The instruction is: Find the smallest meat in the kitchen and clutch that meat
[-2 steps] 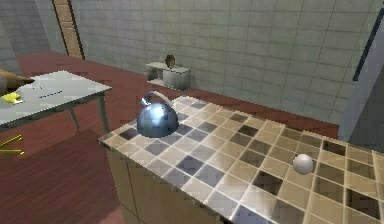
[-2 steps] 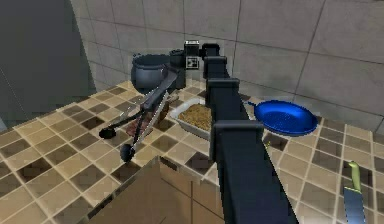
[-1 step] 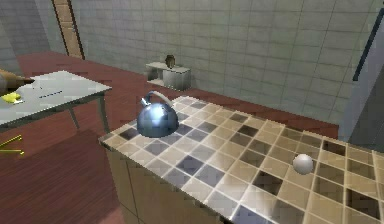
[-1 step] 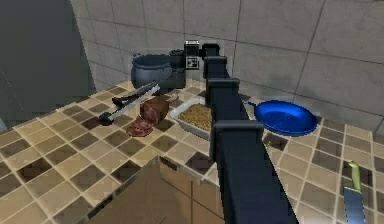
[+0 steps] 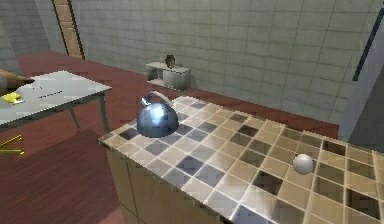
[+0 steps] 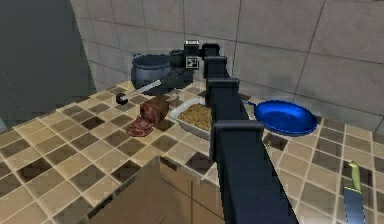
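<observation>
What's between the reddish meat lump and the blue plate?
In the arm side view, a pale tray of brownish food lies between the meat lump and the blue plate; the robot's dark arm also crosses that stretch.

We're looking ahead and slightly down in the forward view, close over the tiled worktop (image 5: pixel 230 150) and its left corner, with the table (image 5: pixel 60 95) and tiled wall (image 5: pixel 250 50) well beyond. In the arm side view we look along the arm (image 6: pixel 235 130) across that same worktop (image 6: pixel 60 150) to its wall edge, very near.
</observation>
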Motion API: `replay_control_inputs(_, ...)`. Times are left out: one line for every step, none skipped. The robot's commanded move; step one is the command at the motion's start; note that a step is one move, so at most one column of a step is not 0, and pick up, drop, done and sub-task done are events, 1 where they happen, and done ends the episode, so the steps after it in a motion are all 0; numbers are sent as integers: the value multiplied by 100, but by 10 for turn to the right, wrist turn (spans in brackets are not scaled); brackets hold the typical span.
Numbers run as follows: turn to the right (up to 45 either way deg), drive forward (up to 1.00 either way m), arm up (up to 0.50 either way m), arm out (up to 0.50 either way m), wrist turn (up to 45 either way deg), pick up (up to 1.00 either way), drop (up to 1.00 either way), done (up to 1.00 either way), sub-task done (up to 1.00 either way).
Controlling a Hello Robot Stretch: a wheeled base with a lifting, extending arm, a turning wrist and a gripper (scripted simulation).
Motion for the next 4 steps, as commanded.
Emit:
replay_control_inputs(0,0,-16,0,0,0,0,0,0)
replay_control_inputs(0,0,0,0,0,100,0,0,0)
replay_control_inputs(0,0,10,0,0,0,0,0,0)
replay_control_inputs(0,0,0,0,0,0,0,100,0)
